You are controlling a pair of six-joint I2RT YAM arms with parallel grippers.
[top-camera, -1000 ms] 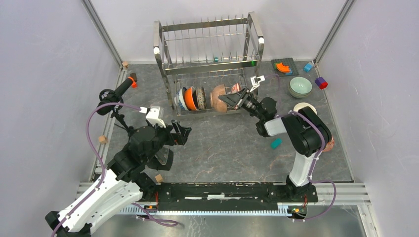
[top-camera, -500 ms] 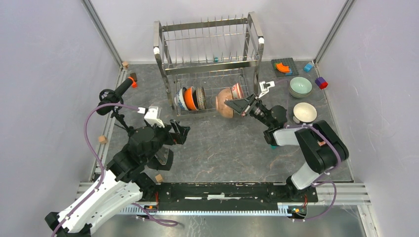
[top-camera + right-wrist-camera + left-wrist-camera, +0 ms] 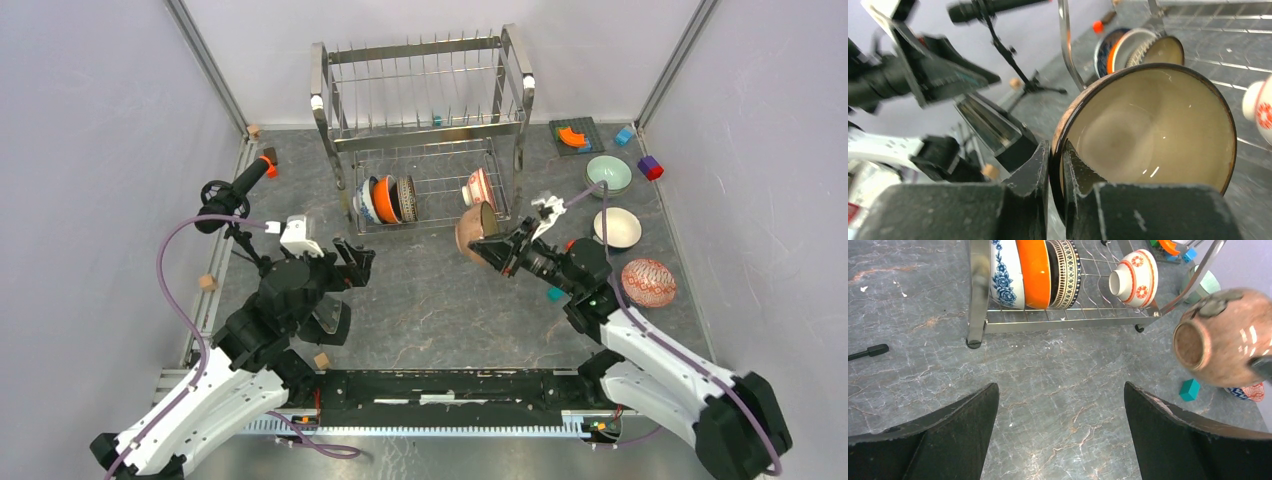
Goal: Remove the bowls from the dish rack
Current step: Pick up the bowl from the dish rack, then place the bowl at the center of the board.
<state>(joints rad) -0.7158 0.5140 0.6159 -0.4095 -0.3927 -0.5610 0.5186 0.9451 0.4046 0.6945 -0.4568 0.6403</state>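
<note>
RIGHT: right gripper [image 3: 1057, 150] jaws narrow, pinching the rim of glossy brown-gold ceramic bowl [image 3: 472, 234], airborne and tilted just off the front right leg of steel wire dish rack [image 3: 430, 135] at far edge of grey stone tabletop [image 3: 440, 300] | LEFT: left gripper [image 3: 356, 260] jaws wide, empty | RISK: the one-sided rim pinch may let the bowl swivel, slip and drop.

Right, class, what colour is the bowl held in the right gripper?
The bowl is coppery brown outside, best seen in the left wrist view; pale beige inside.

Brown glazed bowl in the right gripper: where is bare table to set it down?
Bare grey tabletop lies between the steel wire dish rack and the arm bases. Crowded at right: pale green bowl, cream bowl, red-patterned bowl, teal block.
</note>
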